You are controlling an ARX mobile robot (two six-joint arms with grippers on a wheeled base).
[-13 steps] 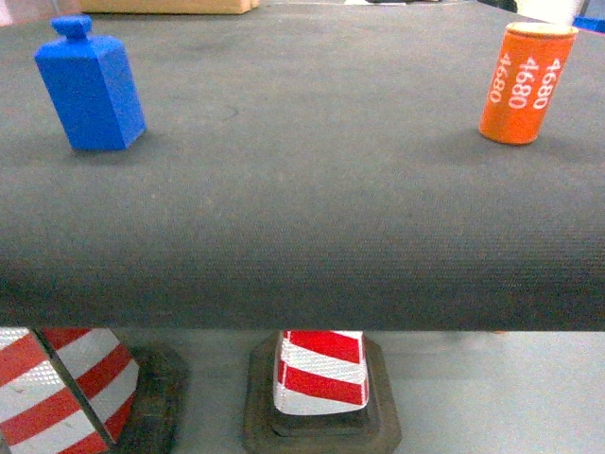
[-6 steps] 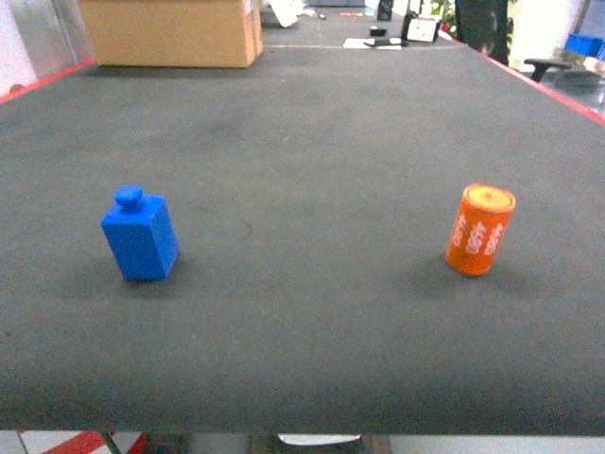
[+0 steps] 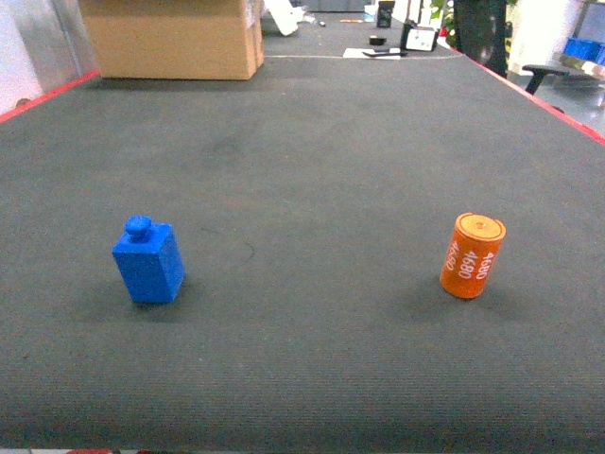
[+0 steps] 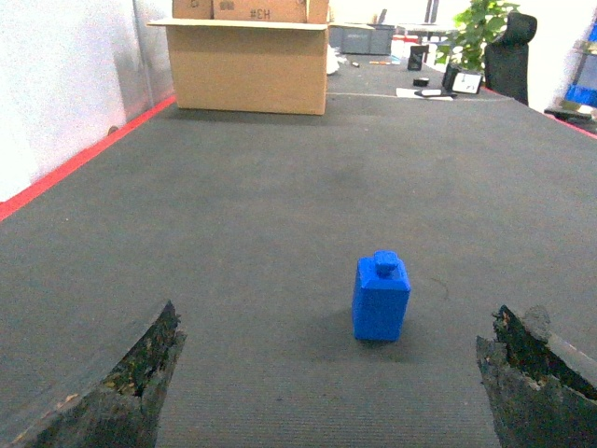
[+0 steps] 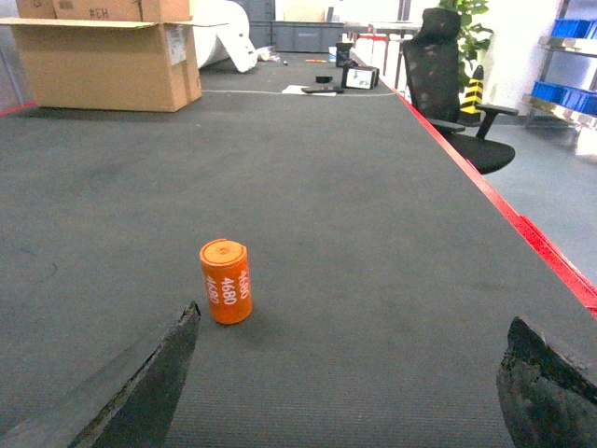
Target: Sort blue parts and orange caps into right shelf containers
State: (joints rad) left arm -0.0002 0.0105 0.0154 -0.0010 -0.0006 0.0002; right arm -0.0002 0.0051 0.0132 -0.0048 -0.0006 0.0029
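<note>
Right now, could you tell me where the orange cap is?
The orange cap stands upright on the right of the dark table in the head view, well apart from the blue part on the left.

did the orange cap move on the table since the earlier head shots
No. The orange cap shifts in frame, but the blue part and table edge shift too, so the camera moved.

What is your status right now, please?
Both hands open, empty: left hand, right hand. Blue part and orange cap upright on table, untouched. Nothing in the way.
</note>
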